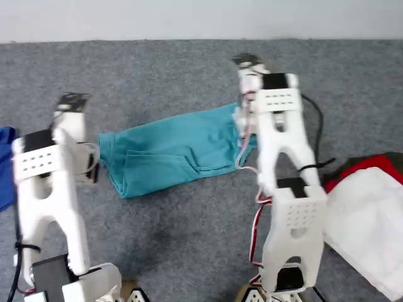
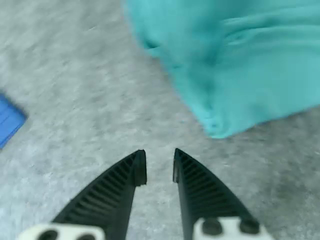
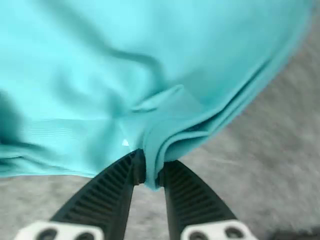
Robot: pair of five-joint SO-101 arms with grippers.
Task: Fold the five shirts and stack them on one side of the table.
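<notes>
High view: teal shirt (image 1: 170, 154) lies loosely folded at the centre of the grey table (image 1: 189, 251); white shirt (image 1: 368, 220) over red fabric (image 1: 359, 168) at 4 o'clock; blue fabric (image 1: 5, 163) at the 9 o'clock edge. Right wrist view adds: right end effector (image 3: 150, 172) pinched on a folded teal hem. Left wrist view: left end effector (image 2: 159, 167) slightly parted, holding nothing, above bare table near the teal shirt's corner.
</notes>
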